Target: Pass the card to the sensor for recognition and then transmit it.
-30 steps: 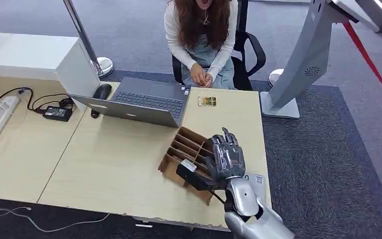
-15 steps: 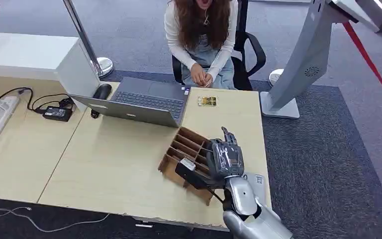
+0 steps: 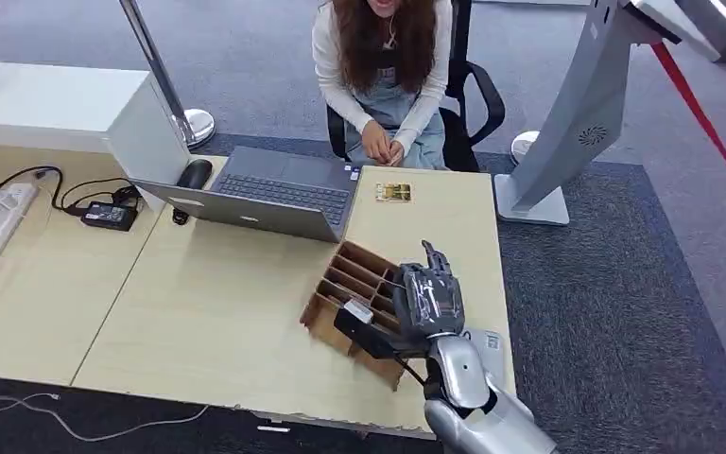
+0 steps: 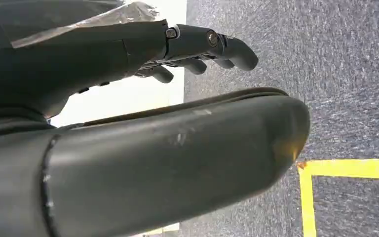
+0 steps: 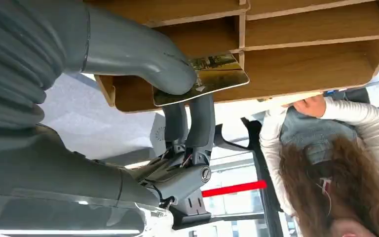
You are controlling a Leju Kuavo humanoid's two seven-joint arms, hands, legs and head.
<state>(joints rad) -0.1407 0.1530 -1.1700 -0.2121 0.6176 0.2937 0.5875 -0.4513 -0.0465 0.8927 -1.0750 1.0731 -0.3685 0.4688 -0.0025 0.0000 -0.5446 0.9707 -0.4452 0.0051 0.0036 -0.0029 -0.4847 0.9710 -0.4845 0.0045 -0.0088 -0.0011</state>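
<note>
At the lower right of the head view, the right hand [image 3: 427, 301] pinches the card [image 5: 205, 79] between thumb and fingers at the wooden slotted rack [image 3: 359, 284] on the counter [image 3: 217, 303], and the thin grip could let it catch a divider and slip.

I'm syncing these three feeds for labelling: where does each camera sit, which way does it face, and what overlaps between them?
Head view: high on the robot, looking forward and down at the table; the right hand comes in from below, over the wooden organizer.
Left wrist view: behind the left hand, looking at grey carpet with a yellow line.
Right wrist view: behind the right hand, turned, facing the organizer; it pinches the card.
Shared: head and right wrist views both show the right hand, the organizer and the seated person.
</note>
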